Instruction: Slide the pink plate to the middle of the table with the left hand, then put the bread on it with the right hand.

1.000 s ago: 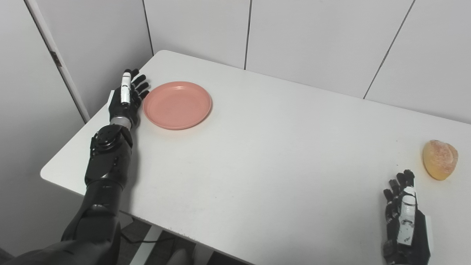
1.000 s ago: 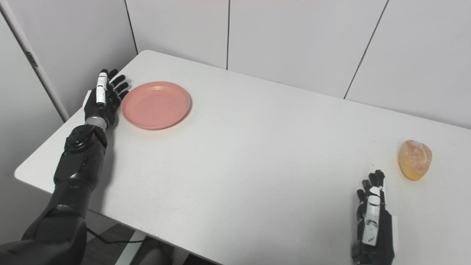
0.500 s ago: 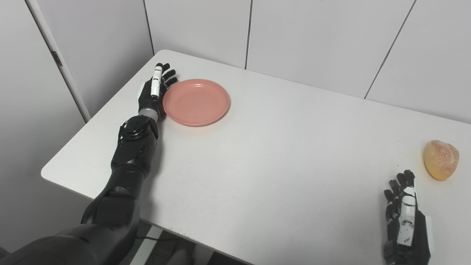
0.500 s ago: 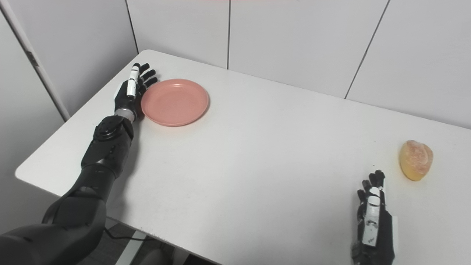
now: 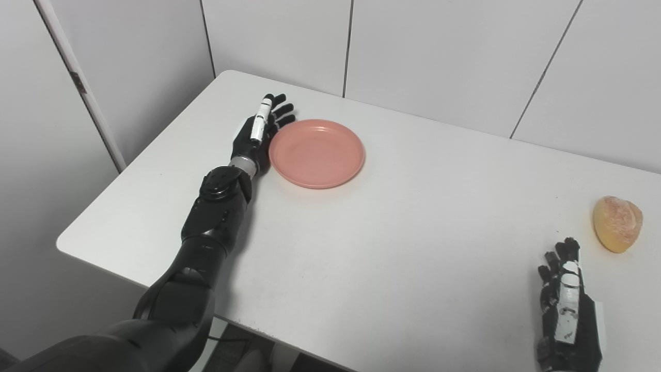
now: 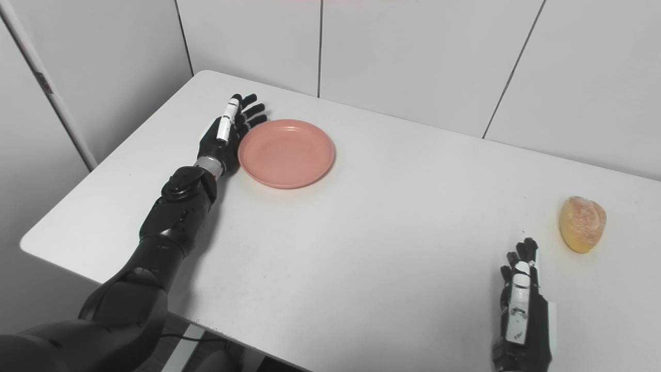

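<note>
Pink plate [image 5: 316,153]: I saw it flat and upright on the far left-centre of the table, empty.

Left hand [image 5: 256,136]: its palm edge pressed against the plate's left rim, fingers extended and spread, holding nothing. The contact line itself was hidden behind the hand.

Bread [image 5: 617,223]: a rounded golden roll near the table's right edge, well apart from the plate.

Right hand [image 5: 567,310]: it rested on the table just short of the bread, fingers straight, empty; its wrist was cut off by the bottom edge.

White table [image 5: 392,243]: matte, with a rounded far-left corner.

Wall panels [image 6: 413,57]: plain white, with dark seams.
</note>
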### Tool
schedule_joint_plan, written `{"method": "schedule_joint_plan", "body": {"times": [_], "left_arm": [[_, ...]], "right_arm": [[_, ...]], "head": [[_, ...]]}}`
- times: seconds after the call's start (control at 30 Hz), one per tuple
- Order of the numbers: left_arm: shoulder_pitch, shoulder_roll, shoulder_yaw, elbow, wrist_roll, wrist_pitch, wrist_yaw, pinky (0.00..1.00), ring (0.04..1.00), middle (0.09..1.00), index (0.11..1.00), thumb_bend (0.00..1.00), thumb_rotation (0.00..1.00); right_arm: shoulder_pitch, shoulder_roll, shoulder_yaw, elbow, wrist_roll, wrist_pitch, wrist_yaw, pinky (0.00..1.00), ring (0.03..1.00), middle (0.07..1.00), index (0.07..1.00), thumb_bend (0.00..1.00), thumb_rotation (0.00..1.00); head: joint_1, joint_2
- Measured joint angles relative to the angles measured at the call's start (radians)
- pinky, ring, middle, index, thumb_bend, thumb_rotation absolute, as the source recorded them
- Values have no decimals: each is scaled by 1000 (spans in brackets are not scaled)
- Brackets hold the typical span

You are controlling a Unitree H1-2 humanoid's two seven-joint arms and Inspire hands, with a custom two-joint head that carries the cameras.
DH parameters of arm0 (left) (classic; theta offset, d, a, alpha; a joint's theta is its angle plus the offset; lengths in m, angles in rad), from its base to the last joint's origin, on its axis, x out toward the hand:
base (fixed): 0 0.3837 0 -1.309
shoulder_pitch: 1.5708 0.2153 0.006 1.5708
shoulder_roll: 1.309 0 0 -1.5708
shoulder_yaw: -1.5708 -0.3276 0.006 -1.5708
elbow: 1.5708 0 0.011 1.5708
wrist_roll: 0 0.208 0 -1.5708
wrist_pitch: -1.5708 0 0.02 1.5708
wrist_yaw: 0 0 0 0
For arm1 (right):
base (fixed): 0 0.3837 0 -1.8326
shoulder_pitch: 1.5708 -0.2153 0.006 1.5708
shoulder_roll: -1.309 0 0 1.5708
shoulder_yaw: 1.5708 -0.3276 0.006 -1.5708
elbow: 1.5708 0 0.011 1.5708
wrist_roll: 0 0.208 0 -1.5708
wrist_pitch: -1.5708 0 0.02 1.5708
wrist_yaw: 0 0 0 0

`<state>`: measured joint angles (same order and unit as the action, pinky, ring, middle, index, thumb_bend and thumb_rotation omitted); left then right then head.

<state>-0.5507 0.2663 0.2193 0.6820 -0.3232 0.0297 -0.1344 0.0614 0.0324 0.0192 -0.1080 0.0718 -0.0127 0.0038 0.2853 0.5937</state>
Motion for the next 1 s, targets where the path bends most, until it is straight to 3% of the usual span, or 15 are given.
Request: {"method": "schedule_joint_plan", "body": {"times": [0.4, 1.0], "left_arm": [[46, -82, -96, -125, 39, 48, -26, 862, 860, 860, 844, 375, 1000], [131, -179, -189, -326, 63, 164, -46, 890, 899, 899, 878, 327, 1000]], "right_arm": [[-1, 17, 1, 0, -31, 0, -17, 984, 967, 973, 969, 236, 1000], [9, 50, 18, -13, -75, 8, -54, 967, 955, 963, 956, 244, 1000]], "head": [[-55, 12], [-179, 54]]}}
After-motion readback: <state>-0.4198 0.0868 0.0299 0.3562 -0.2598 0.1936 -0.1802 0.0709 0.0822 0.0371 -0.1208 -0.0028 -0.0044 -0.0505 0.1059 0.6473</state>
